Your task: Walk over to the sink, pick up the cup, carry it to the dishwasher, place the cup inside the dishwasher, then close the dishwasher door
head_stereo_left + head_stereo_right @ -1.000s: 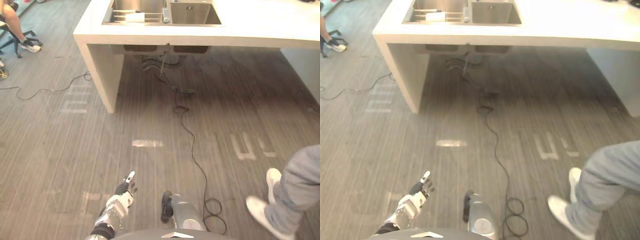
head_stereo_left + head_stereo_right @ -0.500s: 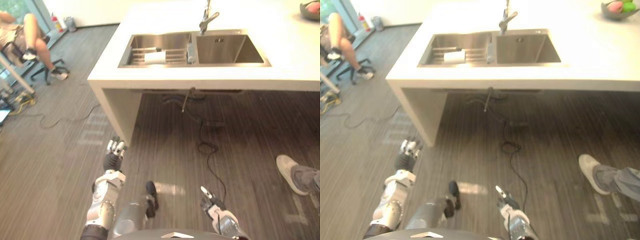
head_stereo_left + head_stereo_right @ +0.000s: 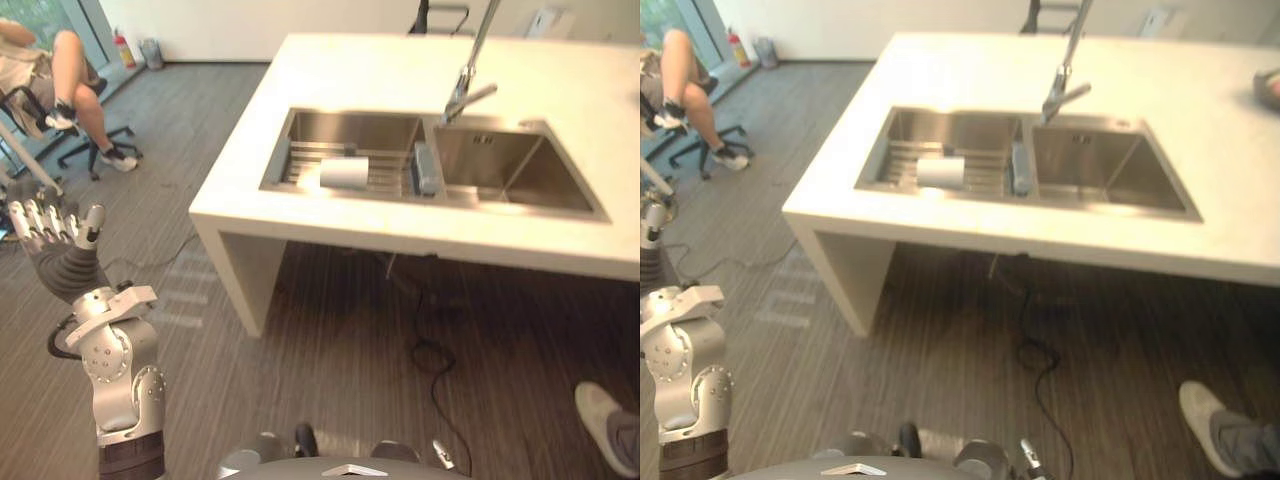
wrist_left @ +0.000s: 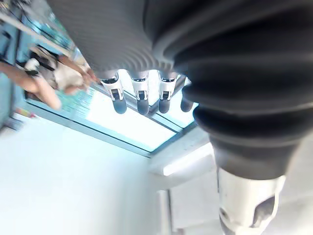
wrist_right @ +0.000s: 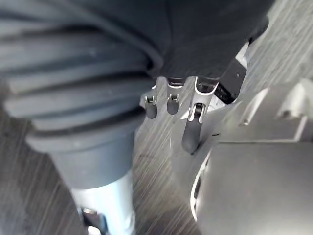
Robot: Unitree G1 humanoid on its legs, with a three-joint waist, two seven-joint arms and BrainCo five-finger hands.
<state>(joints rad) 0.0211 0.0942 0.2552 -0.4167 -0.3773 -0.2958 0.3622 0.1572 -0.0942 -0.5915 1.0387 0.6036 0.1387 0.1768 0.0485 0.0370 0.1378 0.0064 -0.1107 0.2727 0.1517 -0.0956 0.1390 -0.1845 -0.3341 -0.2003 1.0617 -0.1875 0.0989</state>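
Left eye view: cup [image 3: 344,172] lies on its side on the rack [image 3: 390,178] in the sink's [image 3: 350,130] left basin, set in the table [image 3: 350,65]. Left robot hand [image 3: 55,245] is raised out to the side, fingers straight, empty. Right robot hand [image 5: 194,128] hangs low, fingers relaxed, empty. Step in hand: the approach. Best to come in square to the left basin, near enough to reach down over the rim.

Sink [image 3: 340,125] in brushed steel, dull sheen on the basin walls. Tap [image 3: 470,75] brighter, polished metal. Rack [image 3: 300,165] of thin metal rods. Cup [image 3: 344,173] pale, smooth, matt; material hard to tell. Counter [image 3: 330,70] pale, smooth, stone-like, faintly glossy. Floor [image 3: 330,340] dark, matt, fine wood-grain strips. Left hand [image 3: 55,235] with silvery metallic fingers above a dark, ribbed, rubbery-looking cover.
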